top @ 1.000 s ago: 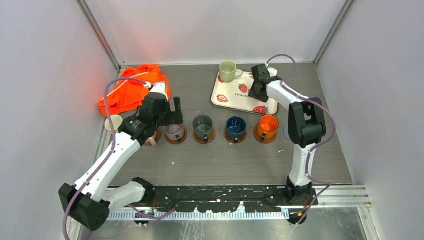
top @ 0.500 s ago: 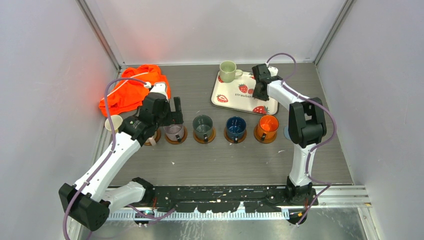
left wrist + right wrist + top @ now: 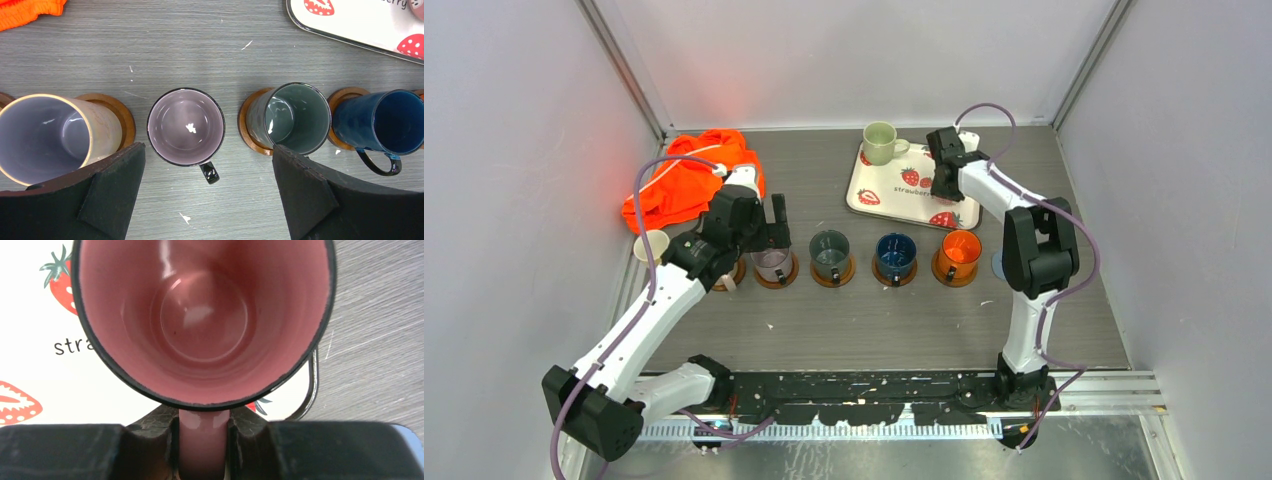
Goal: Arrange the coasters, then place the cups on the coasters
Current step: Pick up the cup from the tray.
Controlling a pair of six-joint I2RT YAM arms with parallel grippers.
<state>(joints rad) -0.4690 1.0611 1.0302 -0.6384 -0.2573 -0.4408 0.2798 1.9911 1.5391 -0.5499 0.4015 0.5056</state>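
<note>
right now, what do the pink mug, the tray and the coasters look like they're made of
Pink mug: probably glazed ceramic or enamel; it is glossy, with soft highlights inside and a dark rim.
Tray: smooth white with printed strawberries, likely plastic or enamelled metal; can't tell which.
Coasters: they look like wood, brown with a ringed rim and a dull sheen.

Mug row [image 3: 895,255] blocks mid table [image 3: 874,325]; free strip in front, w/ tray [image 3: 886,188] behind.

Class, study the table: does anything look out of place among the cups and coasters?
Yes: a crumpled orange cloth lies in the far left corner of the table; it has no part in the arrangement.
</note>
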